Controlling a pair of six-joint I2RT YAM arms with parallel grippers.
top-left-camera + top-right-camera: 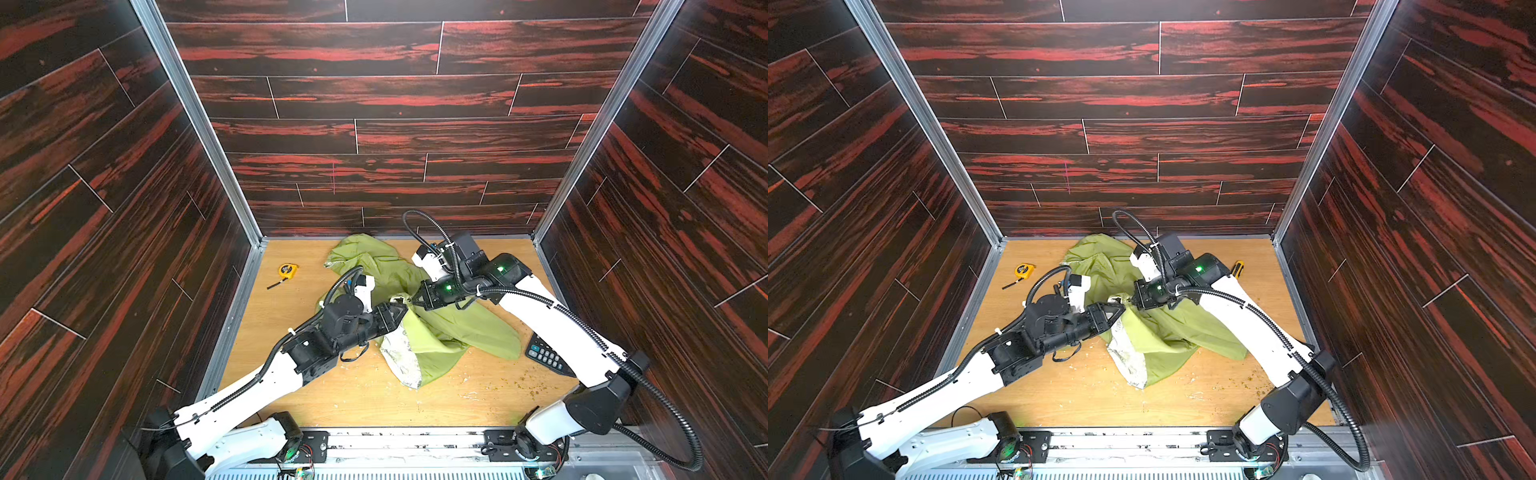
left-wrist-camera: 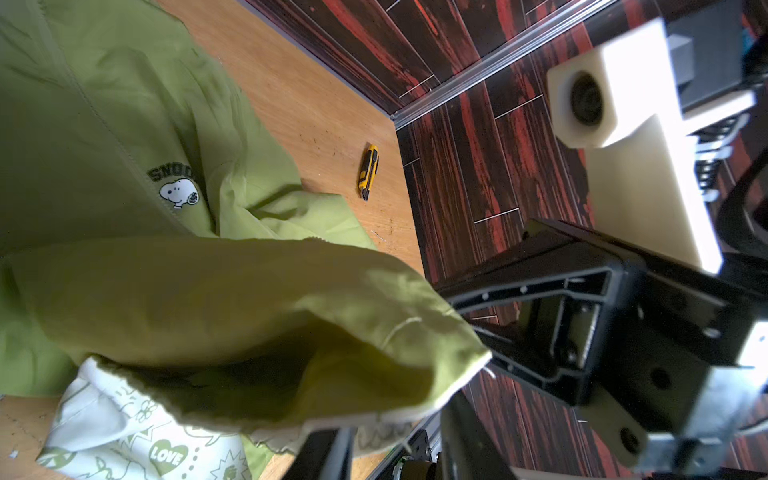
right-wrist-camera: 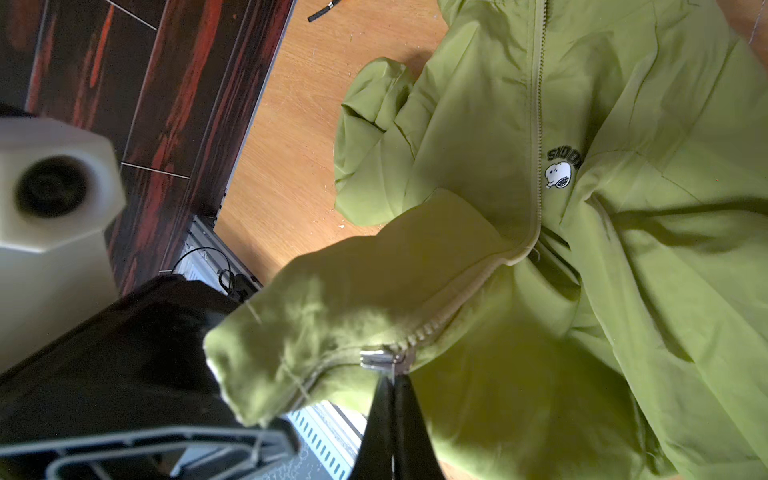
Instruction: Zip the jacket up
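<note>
Left claw (image 1: 400,311) stands partly open at the raised hem corner of the jacket (image 1: 440,336), with fabric lying between its jaws but not visibly pinched; the rest of the garment lies crumpled on the middle of the worktop (image 1: 365,399). Right claw (image 3: 392,384) is closed tight on the metal zipper pull (image 3: 379,359), near the hem end of the zipper teeth (image 3: 436,324). Treat the shell as light, thin, limp and probably slippery: it offers no stiffness, so take hold of the hem just beside the pull to tension the track, and draw only by that rigid pull.
</note>
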